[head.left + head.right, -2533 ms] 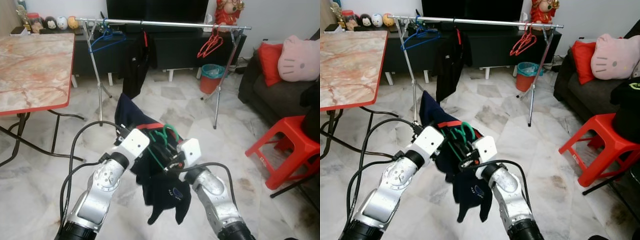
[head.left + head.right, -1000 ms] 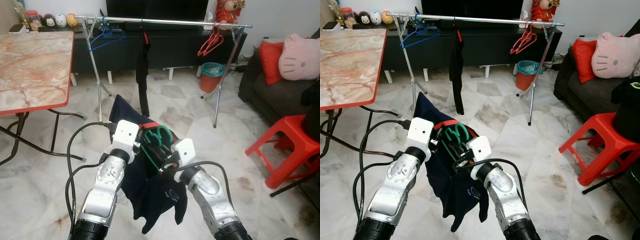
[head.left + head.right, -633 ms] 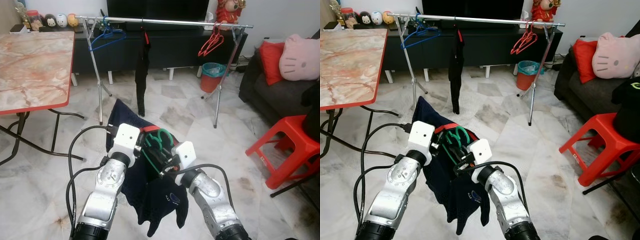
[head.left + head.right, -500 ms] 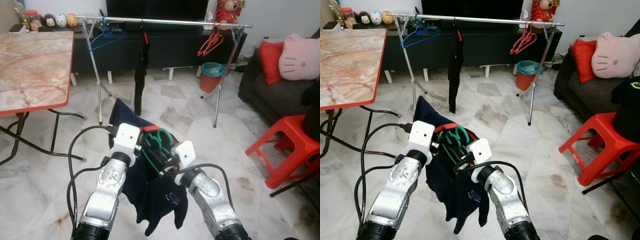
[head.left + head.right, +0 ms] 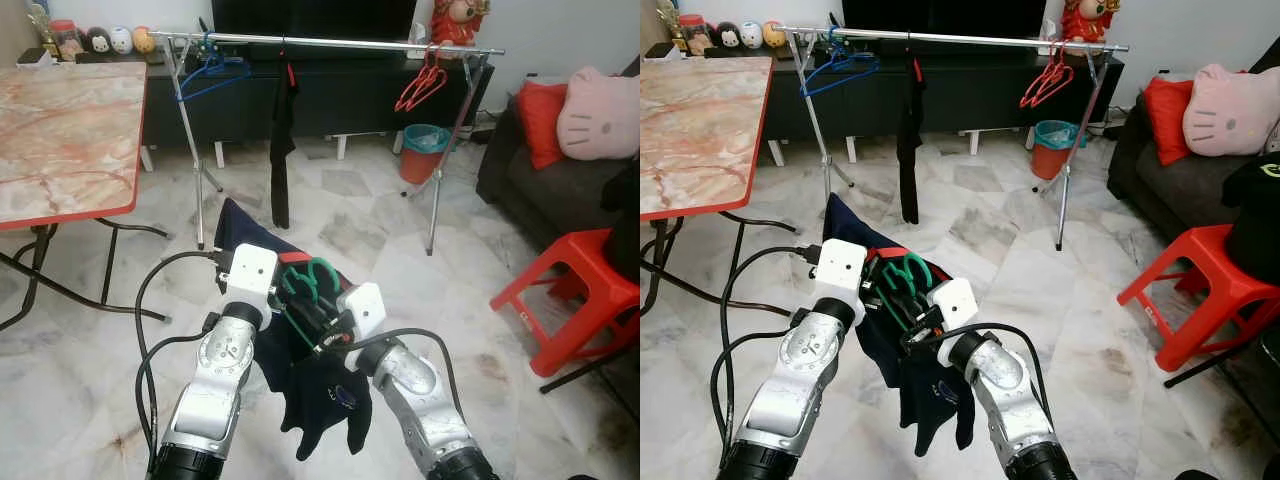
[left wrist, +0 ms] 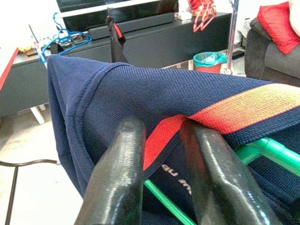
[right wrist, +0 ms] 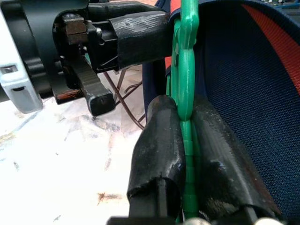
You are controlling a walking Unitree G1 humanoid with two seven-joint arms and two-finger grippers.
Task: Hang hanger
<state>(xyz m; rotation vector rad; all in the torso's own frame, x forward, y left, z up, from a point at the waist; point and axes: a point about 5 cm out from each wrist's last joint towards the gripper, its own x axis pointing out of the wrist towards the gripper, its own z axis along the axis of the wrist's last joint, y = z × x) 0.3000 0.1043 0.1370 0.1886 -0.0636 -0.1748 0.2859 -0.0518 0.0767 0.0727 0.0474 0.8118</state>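
the right hand is clenching the green hanger while the left hand is open at the navy shirt draped on it, well short of the rail, so the loosely hanging cloth is risking sliding off.

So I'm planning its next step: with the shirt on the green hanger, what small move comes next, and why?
Probably work the shirt further onto the hanger with the left gripper. The right gripper is shut on the green plastic hanger, the left gripper is open at the navy shirt's red-striped collar, and the rail stands well ahead across the floor.
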